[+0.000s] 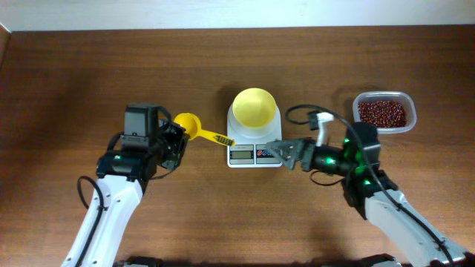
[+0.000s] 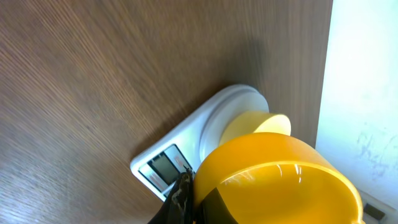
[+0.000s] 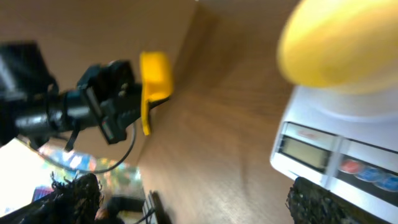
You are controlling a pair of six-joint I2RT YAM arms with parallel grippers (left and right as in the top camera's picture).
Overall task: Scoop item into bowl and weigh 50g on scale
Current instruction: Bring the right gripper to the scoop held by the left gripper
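The pale yellow bowl [image 1: 254,106] stands empty on the white scale [image 1: 254,154]. The red-brown beans [image 1: 382,113] fill a clear container at the right. My left gripper [image 1: 175,142] is shut on a yellow scoop [image 1: 188,123], left of the scale, its handle pointing toward the scale. The left wrist view shows the scoop [image 2: 273,180] close up against one finger [image 2: 184,194], with the scale [image 2: 163,168] and bowl [image 2: 255,124] behind it. My right gripper [image 1: 286,153] is open and empty at the scale's front right corner. The right wrist view shows its spread fingers [image 3: 186,205], the scale [image 3: 323,155] and the bowl [image 3: 342,46].
The clear rectangular container [image 1: 407,119] stands at the back right, behind my right arm. The brown wooden table [image 1: 89,74] runs to a pale edge at the far side. A black cable loops over the right arm near the scale.
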